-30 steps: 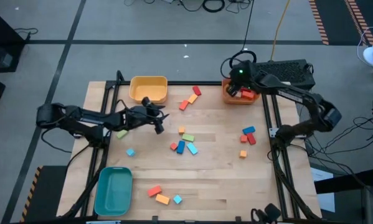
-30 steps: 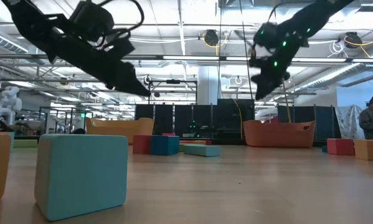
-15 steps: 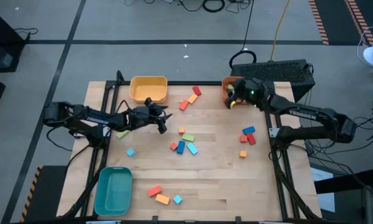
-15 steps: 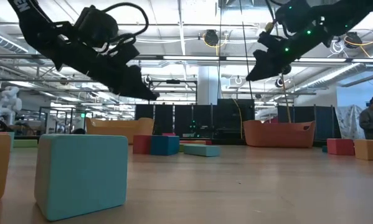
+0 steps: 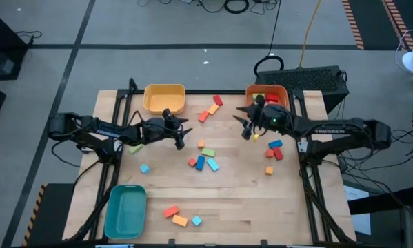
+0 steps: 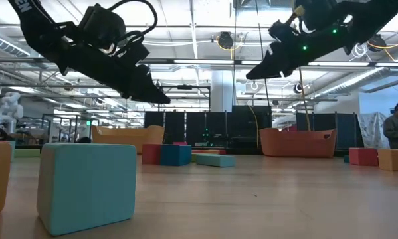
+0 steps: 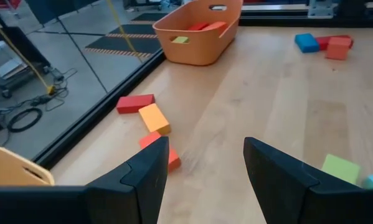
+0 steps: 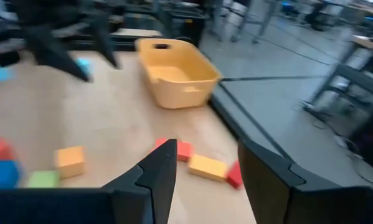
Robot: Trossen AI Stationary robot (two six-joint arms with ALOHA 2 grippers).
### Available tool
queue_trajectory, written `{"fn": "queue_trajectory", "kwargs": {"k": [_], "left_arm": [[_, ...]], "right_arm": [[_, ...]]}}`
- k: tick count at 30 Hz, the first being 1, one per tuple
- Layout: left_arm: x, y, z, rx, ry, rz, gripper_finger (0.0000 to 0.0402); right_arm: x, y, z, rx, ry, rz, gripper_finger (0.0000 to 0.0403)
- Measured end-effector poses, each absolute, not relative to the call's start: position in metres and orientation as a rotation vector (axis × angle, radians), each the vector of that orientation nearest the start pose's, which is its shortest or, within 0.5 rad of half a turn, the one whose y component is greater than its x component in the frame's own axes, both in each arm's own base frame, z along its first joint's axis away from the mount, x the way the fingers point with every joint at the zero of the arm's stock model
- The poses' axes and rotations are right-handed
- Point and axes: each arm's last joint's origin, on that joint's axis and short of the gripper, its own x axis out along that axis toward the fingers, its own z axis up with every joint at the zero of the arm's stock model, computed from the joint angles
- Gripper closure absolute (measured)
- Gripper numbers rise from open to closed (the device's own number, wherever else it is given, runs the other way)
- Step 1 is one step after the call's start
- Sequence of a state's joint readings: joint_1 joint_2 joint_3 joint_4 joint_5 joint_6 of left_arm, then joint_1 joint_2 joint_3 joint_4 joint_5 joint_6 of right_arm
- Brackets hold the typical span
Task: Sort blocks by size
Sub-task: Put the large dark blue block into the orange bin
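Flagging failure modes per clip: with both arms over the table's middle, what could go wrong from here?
1. The left end effector and right end effector, both open and empty, face each other across the far block cluster; reaching for it together may make them collide.
2. Those red and orange blocks lie nearly touching, so a grasp could nudge neighbours or catch two.

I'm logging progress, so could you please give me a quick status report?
Left tool open, empty, mid-table. Right tool open, empty, beside orange bin. Most blocks unsorted on table. Nothing in the way.
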State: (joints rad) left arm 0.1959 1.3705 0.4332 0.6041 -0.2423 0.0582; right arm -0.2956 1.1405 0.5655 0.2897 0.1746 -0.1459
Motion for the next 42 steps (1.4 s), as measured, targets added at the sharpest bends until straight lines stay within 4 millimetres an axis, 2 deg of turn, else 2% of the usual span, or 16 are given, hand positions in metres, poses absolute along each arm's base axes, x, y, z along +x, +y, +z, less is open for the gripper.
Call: {"fn": "queue_trajectory", "kwargs": {"k": [12, 18, 26, 35, 39, 42], "left_arm": [[0.25, 0.052, 0.175, 0.057, 0.326, 0.355, 0.0191], [0.257, 0.046, 0.183, 0.058, 0.303, 0.312, 0.0191], [0.263, 0.03, 0.188, 0.05, 0.288, 0.148, 0.0191], [0.262, 0.014, 0.181, 0.037, 0.357, 0.019, 0.0191], [0.261, 0.009, 0.178, -0.094, 0.388, 0.022, 0.0187], [0.261, 0.005, 0.177, -0.224, 0.401, 0.042, 0.017]], "right_arm": [[0.252, -0.041, 0.22, -0.163, 0.314, -0.293, 0.0248], [0.262, -0.037, 0.209, -0.177, 0.313, -0.254, 0.0248], [0.27, -0.032, 0.195, -0.169, 0.35, -0.05, 0.0248], [0.278, -0.032, 0.168, -0.054, 0.443, -0.041, 0.0248], [0.281, -0.033, 0.155, -0.016, 0.496, -0.054, 0.0248], [0.283, -0.033, 0.15, 0.018, 0.503, -0.068, 0.0248]]}}
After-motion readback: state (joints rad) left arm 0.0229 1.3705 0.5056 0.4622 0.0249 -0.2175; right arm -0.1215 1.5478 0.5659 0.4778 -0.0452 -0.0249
